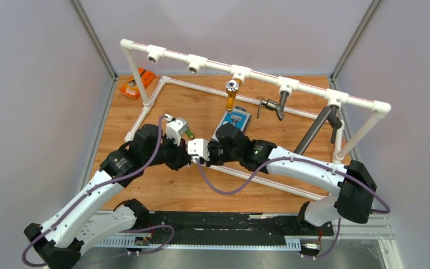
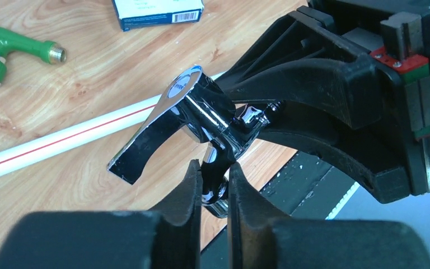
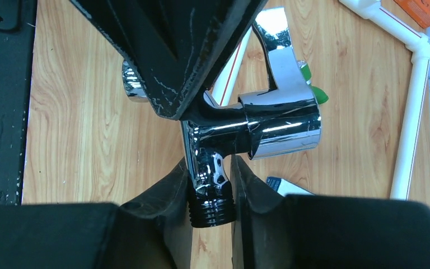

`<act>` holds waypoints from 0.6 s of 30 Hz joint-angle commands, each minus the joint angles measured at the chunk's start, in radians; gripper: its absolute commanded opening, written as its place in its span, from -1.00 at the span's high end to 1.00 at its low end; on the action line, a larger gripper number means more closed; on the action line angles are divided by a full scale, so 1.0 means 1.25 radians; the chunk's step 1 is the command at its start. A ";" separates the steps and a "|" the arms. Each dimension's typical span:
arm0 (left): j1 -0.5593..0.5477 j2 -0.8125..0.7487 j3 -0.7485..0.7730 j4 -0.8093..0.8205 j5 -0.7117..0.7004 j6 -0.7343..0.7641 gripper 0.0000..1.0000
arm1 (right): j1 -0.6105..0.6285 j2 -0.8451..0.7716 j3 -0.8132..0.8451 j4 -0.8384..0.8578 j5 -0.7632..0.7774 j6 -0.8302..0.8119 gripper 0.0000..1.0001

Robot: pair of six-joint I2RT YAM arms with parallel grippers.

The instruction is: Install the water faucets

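The chrome faucet is held off the table between both grippers, at the middle of the top view. My left gripper is shut on its spout. My right gripper is shut on its neck just above the threaded end; the lever handle points away from it. The green plastic faucet lies on the table beyond them and shows as a small green spot in the top view. The grippers meet tip to tip, left and right.
The white pipe frame spans the back, with a brass tap and two dark taps hanging from its tee sockets. A floor pipe runs under the grippers. A blue-and-white box lies behind them. An orange packet lies at the back left.
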 commanded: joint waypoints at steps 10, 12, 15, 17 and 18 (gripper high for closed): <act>0.085 -0.212 -0.147 0.336 -0.084 -0.281 -0.82 | -0.092 -0.068 -0.008 0.122 -0.032 0.165 1.00; 0.107 -0.220 -0.192 0.407 -0.027 -0.349 -0.86 | -0.100 -0.079 -0.020 0.141 -0.040 0.174 1.00; 0.141 -0.204 -0.259 0.534 0.045 -0.465 -0.86 | -0.105 -0.088 -0.036 0.161 -0.047 0.182 1.00; 0.150 -0.187 -0.292 0.621 0.098 -0.523 -0.85 | -0.106 -0.093 -0.045 0.173 -0.050 0.187 1.00; 0.153 -0.176 -0.298 0.644 0.118 -0.539 -0.84 | -0.106 -0.097 -0.049 0.177 -0.054 0.188 1.00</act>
